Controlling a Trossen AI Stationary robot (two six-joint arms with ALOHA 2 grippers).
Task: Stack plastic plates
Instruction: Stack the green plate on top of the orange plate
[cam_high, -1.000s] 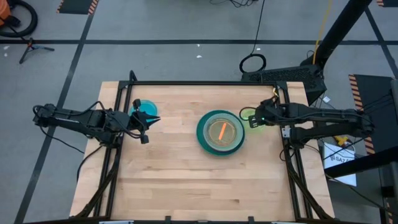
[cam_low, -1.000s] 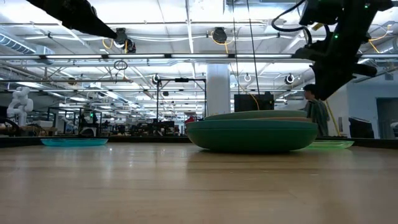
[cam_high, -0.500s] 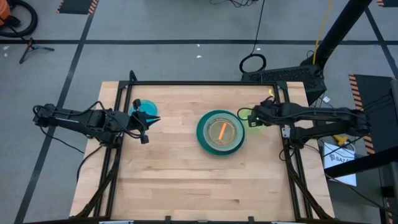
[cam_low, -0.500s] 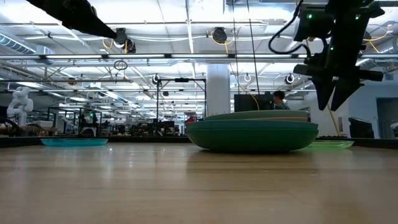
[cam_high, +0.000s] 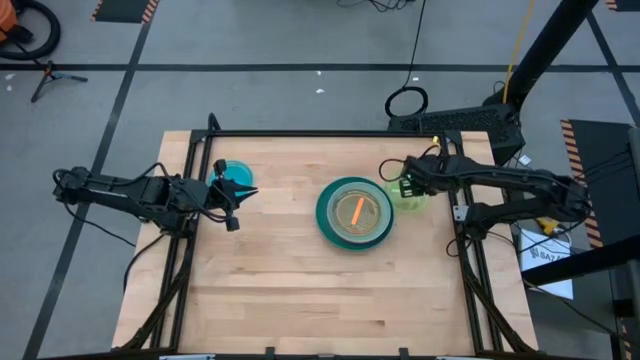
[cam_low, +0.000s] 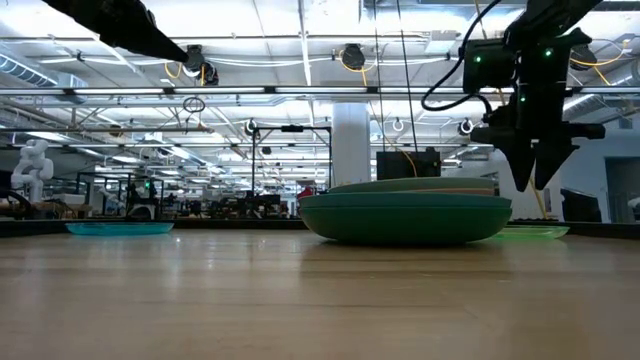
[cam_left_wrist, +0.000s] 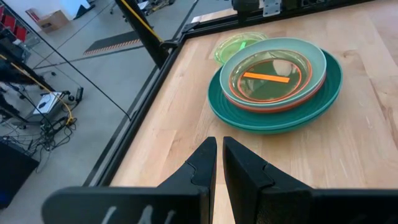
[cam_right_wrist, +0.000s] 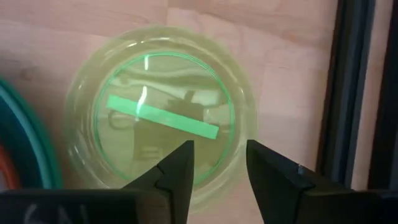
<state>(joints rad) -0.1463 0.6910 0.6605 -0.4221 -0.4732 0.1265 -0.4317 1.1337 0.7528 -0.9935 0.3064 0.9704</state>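
The right hand (cam_high: 404, 187) hangs over the lime plate (cam_high: 410, 194), fingers spread and grasping nothing, pointing straight down at it; the right wrist view shows the two fingers straddling a spot near the plate's edge, which reads as lining up for a grip on the rim. That plate lies flat on the desk (cam_high: 300, 280) just beside the stack (cam_high: 354, 212), toward the right rear corner, so it seems the next piece to go on top. The stack sits near mid-desk: a big teal plate at the bottom, with smaller ones nested inside it, a red-orange rim and a pale mint rim showing, and an orange bar visible in the middle. The left hand (cam_high: 232, 206) waits clenched and empty at the left side, just beside a blue plate (cam_high: 235, 175) that lies alone by the left rear edge. The black frame rail (cam_right_wrist: 354, 93) runs close past the lime plate's far side, leaving little room for a finger there, and the stack crowds the other side. A flat, thin rim on a smooth desk will likely be awkward to pinch.
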